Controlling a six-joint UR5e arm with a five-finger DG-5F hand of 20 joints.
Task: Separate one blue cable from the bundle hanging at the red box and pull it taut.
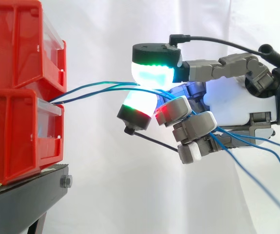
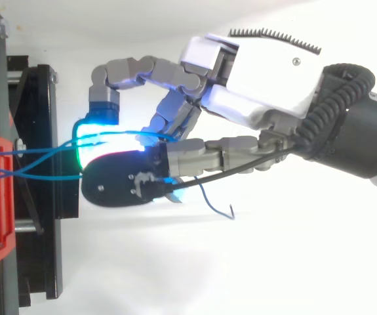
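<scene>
two red bins [image 1: 13, 53] stacked at left on a black stand [image 1: 28, 195]; contents not discernible behind the clear front panels. at least three blue cables [image 1: 98, 86] out from between the bins, long axis near level, running rightward into the hand [image 1: 237, 105]. pinched there between two glowing pads [image 1: 152, 73], remaining fingers curled below; loose ends drooping at far right.

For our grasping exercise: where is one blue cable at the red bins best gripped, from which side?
Probably pinch the blue cable on its level free span beside the red bins, where strands spread apart, from the side view's right, above and below, as the hand does.
</scene>
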